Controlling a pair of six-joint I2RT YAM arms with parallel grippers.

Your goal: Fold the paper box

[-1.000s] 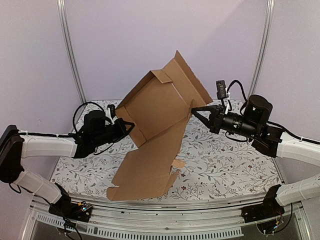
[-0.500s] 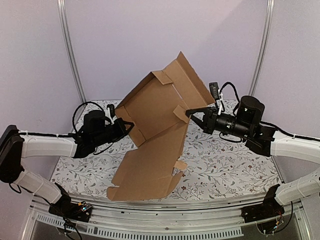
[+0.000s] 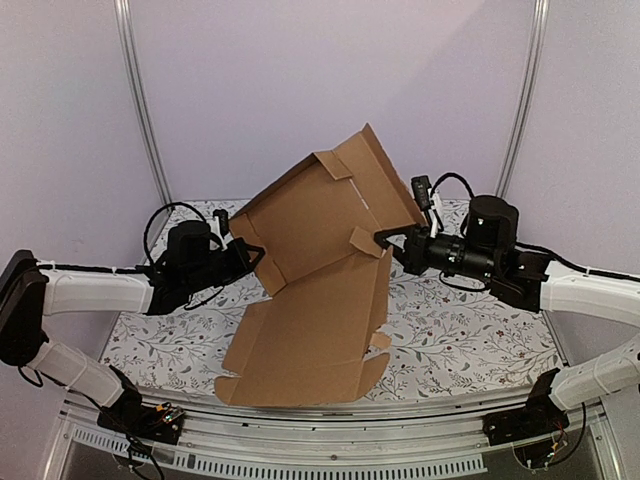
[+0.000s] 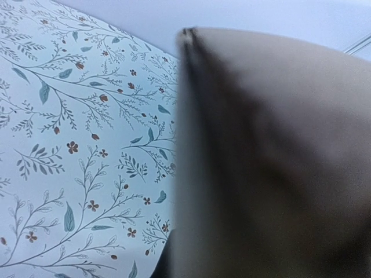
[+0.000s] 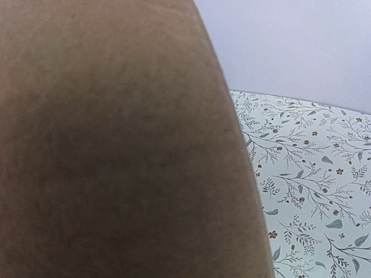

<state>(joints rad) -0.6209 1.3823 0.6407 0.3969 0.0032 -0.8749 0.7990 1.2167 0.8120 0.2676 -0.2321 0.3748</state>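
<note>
The paper box (image 3: 320, 290) is a large brown die-cut sheet held up at a slant between both arms. Its lower panel rests on the table near the front edge, and its upper part with raised side flaps leans back toward the wall. My left gripper (image 3: 250, 252) is shut on the sheet's left edge. At the right side, a small flap sits pinched in my shut right gripper (image 3: 383, 240). Blurred cardboard (image 4: 272, 162) fills the right of the left wrist view and hides the fingers. In the right wrist view the cardboard (image 5: 116, 145) covers the left and hides the fingers too.
The floral tablecloth (image 3: 460, 330) covers the table and also shows in the wrist views (image 4: 75, 145) (image 5: 313, 174). A metal rail (image 3: 320, 420) runs along the front edge. Two upright posts (image 3: 137, 100) (image 3: 525, 100) stand at the back against purple walls.
My right gripper has moved mainly down with the flap, lowering the upper part a little. The lower panel has swung right and lies flatter. The left arm has barely moved.
</note>
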